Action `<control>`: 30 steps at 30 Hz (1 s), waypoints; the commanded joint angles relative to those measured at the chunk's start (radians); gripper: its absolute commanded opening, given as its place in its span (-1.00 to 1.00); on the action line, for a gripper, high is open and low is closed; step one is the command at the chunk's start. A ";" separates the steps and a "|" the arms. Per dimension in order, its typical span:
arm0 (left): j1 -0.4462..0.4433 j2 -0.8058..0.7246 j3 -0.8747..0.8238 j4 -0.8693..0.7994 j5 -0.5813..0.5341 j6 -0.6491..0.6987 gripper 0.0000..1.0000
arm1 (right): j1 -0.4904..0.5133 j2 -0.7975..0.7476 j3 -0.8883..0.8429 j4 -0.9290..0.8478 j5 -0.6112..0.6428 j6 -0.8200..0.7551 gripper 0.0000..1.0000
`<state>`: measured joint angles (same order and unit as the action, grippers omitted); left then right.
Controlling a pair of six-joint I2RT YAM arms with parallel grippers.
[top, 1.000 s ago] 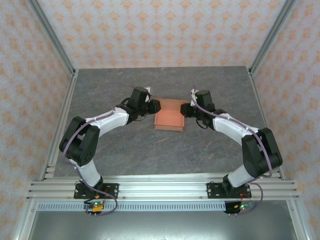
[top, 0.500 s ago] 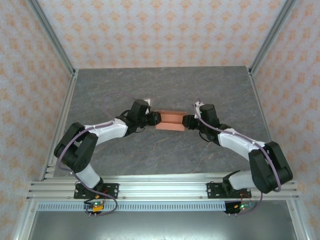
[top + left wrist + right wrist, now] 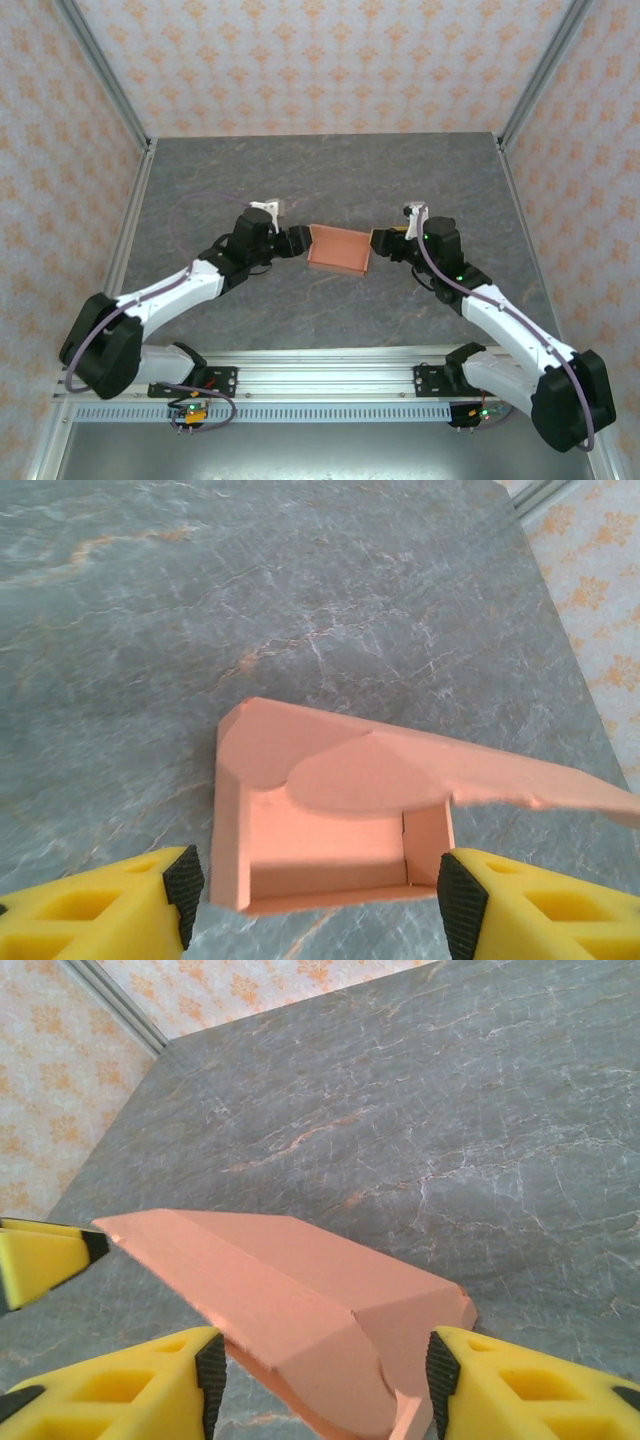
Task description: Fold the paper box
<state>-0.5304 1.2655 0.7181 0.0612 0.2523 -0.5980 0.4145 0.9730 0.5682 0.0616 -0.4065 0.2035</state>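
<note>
Enclosing floral walls (image 3: 330, 60), grey marbled table (image 3: 330, 180)

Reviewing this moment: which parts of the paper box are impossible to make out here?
- Left wrist: the lid flap covers the far part of the paper box floor, and the picture's right edge cuts off the flap's tip.
- Right wrist: the lid's outer face hides the interior, and the bottom edge cuts off the near corner.
- Top external: tabs and creases are too small to tell.

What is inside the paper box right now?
The paper box shows a bare card floor, nothing on it. Its lid flap hides the far part.
</note>
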 commanded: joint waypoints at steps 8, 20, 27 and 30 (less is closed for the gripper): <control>0.006 -0.025 0.214 -0.214 -0.153 0.118 0.51 | -0.022 0.092 0.228 -0.235 0.173 0.117 0.30; 0.013 0.162 0.262 -0.156 0.084 0.228 0.80 | -0.084 0.169 0.138 -0.101 -0.280 0.198 0.59; 0.061 0.195 0.270 -0.097 0.066 0.152 0.96 | -0.101 0.239 0.119 -0.018 -0.267 0.299 0.75; 0.113 0.199 0.282 -0.071 0.109 0.044 1.00 | -0.116 0.260 0.120 0.033 -0.275 0.385 0.75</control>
<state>-0.4583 1.4620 0.9592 -0.0711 0.3267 -0.4541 0.3115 1.2243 0.6842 0.0036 -0.6624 0.4927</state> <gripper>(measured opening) 0.996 0.876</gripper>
